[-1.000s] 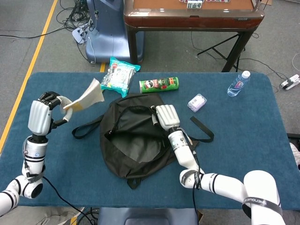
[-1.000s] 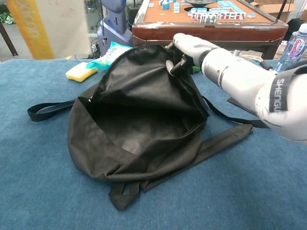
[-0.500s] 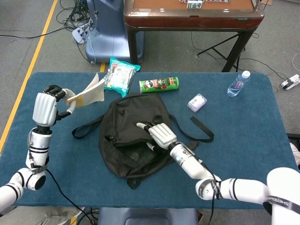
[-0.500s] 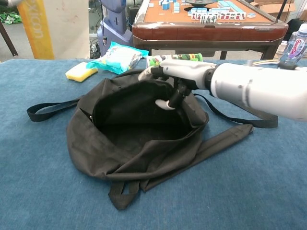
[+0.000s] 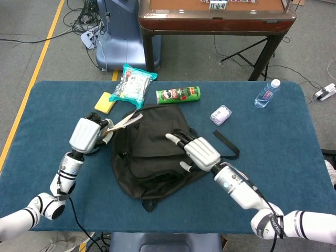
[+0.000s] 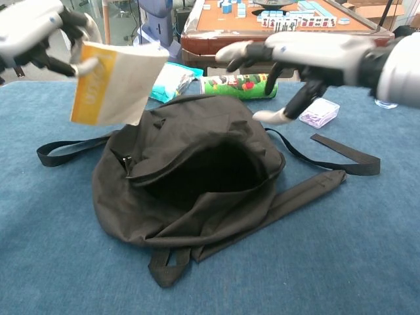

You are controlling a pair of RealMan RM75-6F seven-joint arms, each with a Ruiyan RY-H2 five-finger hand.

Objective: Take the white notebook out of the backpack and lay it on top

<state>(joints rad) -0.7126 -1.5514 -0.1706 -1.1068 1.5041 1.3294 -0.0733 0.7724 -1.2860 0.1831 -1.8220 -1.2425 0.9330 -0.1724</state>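
Note:
The black backpack (image 5: 152, 152) lies in the middle of the blue table, its mouth (image 6: 210, 174) open toward me. My left hand (image 5: 89, 134) holds the white notebook (image 6: 115, 82), which has an orange spine, in the air over the backpack's left edge; in the head view the notebook (image 5: 126, 121) shows edge-on. Over the backpack's right side hovers my right hand (image 5: 198, 152), fingers spread and holding nothing, also seen as the right hand (image 6: 289, 56) high in the chest view.
A yellow sponge (image 5: 105, 102), a teal snack bag (image 5: 133, 84) and a green crisp can (image 5: 178, 95) lie behind the backpack. A small clear box (image 5: 221, 114) and a water bottle (image 5: 266, 94) sit to the right. Backpack straps (image 6: 344, 151) trail right and left.
My left hand has carried the notebook from the far left toward the backpack. My right hand let go of the backpack's rim and rose; the bag's mouth sank.

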